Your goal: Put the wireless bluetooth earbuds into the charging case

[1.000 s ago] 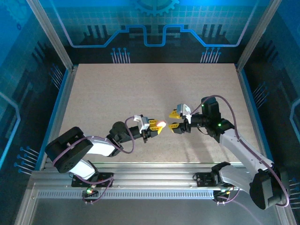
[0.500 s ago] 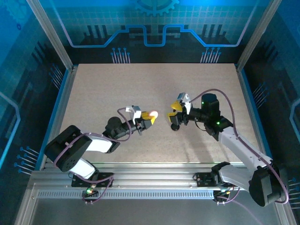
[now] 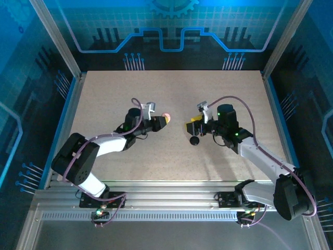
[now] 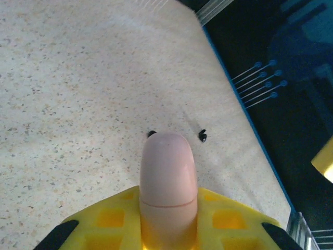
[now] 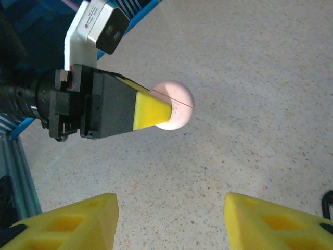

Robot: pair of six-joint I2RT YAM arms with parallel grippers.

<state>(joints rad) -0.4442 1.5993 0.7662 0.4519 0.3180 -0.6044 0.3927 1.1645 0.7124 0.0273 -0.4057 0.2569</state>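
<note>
Top external view: left end effector (image 3: 163,120) is clamped on the pink case (image 3: 168,118). The right end effector (image 3: 193,126) faces it with jaws apart and empty, and the black case (image 3: 194,140) lies on the table (image 3: 156,88) just beside it. Left wrist view adds what the top view is too coarse for: a thin seam round the pink case, so the lid reads as shut, and two tiny dark specks, probably earbuds (image 4: 203,136), on the table beyond it. Judgement: nothing inserted yet; opening the case, picking up the earbuds and seating them are all left to do.
</note>
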